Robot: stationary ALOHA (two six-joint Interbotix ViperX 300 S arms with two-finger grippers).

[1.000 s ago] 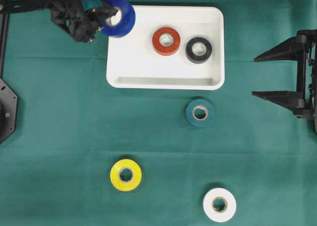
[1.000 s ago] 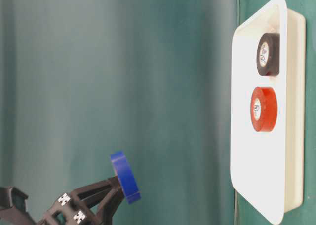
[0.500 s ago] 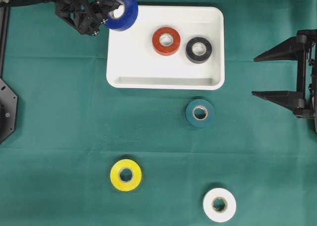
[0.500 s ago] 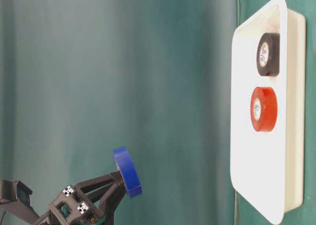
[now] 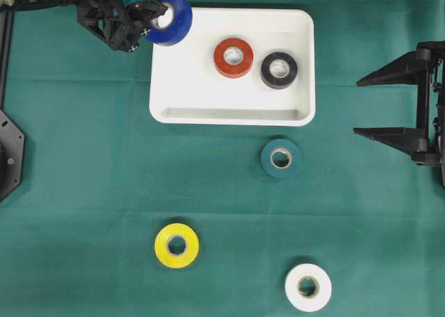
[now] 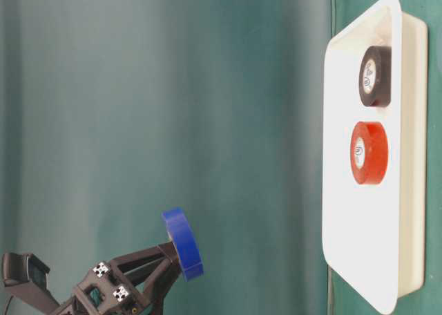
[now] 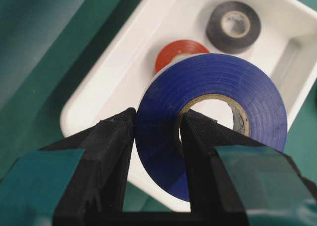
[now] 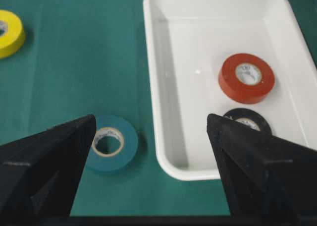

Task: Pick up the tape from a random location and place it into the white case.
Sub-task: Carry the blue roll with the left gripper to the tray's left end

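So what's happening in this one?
The left gripper holds a blue tape roll in the air at the far left corner of the white case, one finger through its core. A red roll and a black roll already lie in the case. Teal, yellow and white rolls wait on the green cloth. The right gripper hangs open off to the side.

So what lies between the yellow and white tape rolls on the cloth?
Nothing: overhead, only bare green cloth separates the yellow tape roll from the white one.
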